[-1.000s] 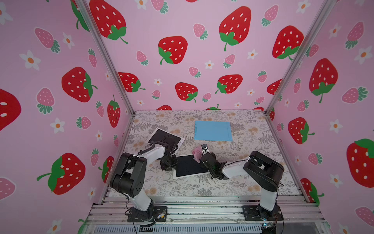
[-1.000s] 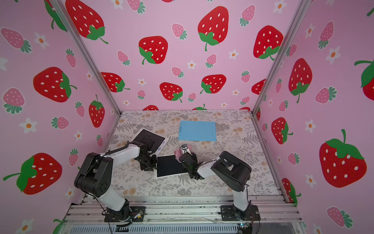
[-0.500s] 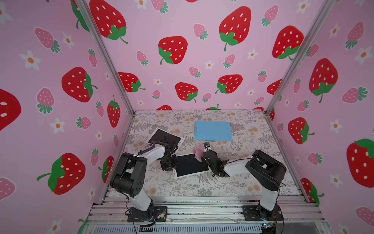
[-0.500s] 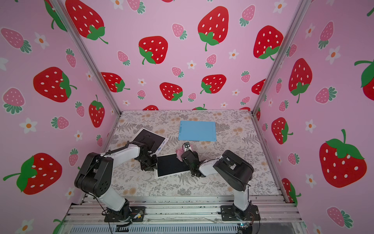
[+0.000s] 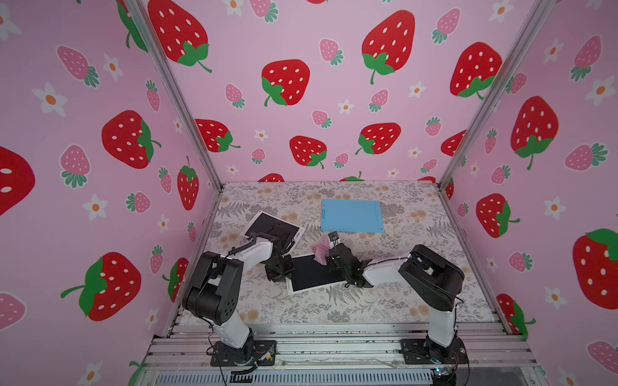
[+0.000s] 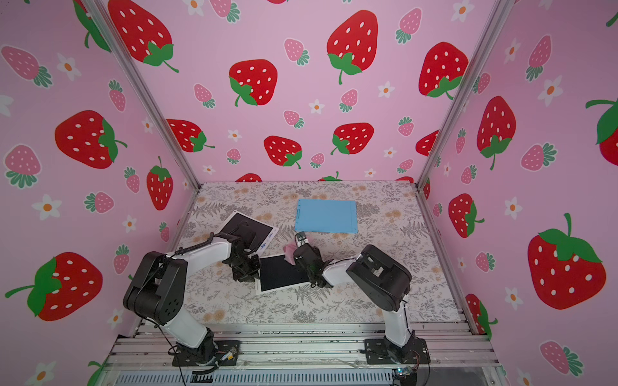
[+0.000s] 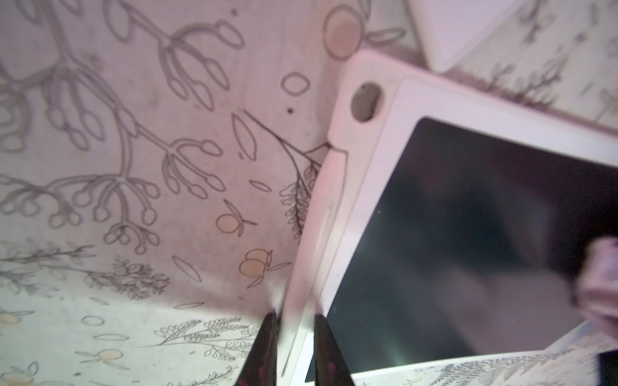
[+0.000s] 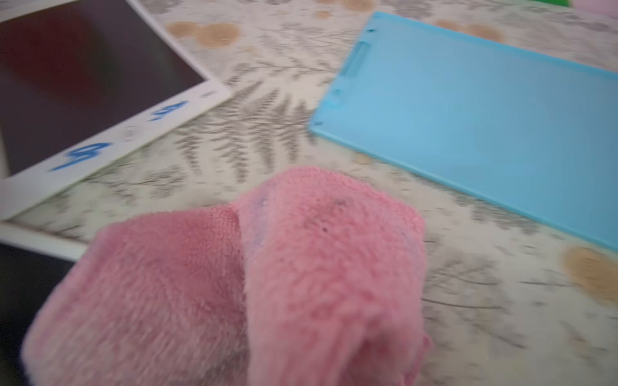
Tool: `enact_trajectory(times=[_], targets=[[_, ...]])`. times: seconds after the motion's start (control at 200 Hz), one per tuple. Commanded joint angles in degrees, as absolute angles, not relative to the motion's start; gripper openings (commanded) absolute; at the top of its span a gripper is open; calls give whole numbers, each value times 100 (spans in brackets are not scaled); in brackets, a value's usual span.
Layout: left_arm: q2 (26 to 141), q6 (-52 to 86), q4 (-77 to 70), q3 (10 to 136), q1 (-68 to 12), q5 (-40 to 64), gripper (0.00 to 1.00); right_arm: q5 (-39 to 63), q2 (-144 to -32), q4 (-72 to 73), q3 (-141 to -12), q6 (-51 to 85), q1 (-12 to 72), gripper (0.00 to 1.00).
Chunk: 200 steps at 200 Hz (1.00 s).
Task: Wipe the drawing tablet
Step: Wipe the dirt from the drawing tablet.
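Drawing tablet (image 5: 312,272) looks to me like a thin, stiff, light slab with a slick dark screen, so I'd take it only by the white bezel; it lies flat on the surface (image 5: 301,310) between my two arms. My left claw (image 7: 293,347) is narrowed around the bezel edge, not gripping it. My right claw (image 5: 329,249) is clamped on the soft pink cloth (image 8: 234,284), at the tablet's far corner, just touching or barely off the screen; can't tell.
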State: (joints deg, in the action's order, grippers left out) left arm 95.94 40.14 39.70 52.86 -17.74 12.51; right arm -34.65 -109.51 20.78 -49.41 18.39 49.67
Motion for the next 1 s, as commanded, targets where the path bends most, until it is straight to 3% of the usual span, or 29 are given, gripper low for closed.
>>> enact_trajectory(times=[0.0,0.18,0.485,0.73,0.89,0.996], targets=[[10204,4026,3925,4883,-1862,748,18,-3201,-11062,1445,-4668,1687,5003,0],[10213,4025,3977,4961,-1854,747,18,-3642,-11601,1250,-5676,1565,6103,0],[10257,4015,3888,4923,-1849,754,18,-3335,-10867,1401,-4370,1836,4908,0],[10363,3992,3869,5027,-1852,940,17,-3415,-11486,1242,-5522,1584,6342,0],[10359,3974,3867,5019,-1852,947,17,-3327,-11180,1145,-4687,2335,5498,0],[10362,3973,3862,5018,-1852,951,17,-3199,-10782,1404,-4073,2040,5246,0]])
